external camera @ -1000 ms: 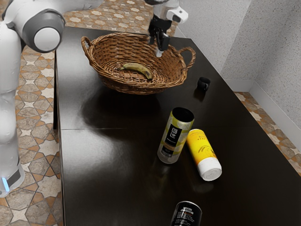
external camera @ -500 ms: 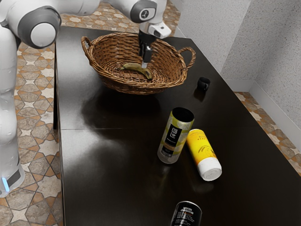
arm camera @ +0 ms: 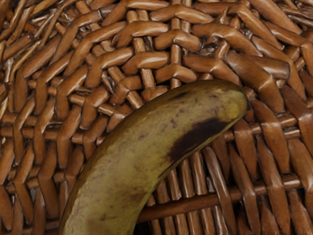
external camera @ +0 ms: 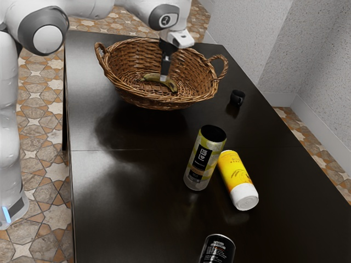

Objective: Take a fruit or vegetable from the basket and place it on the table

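The dark table (external camera: 120, 186) bears a basket (external camera: 156, 101), mug (external camera: 236, 98), canister (external camera: 201, 165), bottle (external camera: 237, 178) and can (external camera: 218, 251).

1. Exterior view: beside the white jointed arm (external camera: 44, 38), raised, angled down along the glossy black table (external camera: 120, 181); the oval brown wicker basket (external camera: 159, 103) sits toward the far end.
2. Wrist view: arm's end, looking down into basket, close-up.
3. Shared: basket's woven inside, curved yellow dark-spotted banana (arm camera: 146, 147).

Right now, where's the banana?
The banana lies in the wicker basket, right under the gripper, toward the exterior view's upper left.
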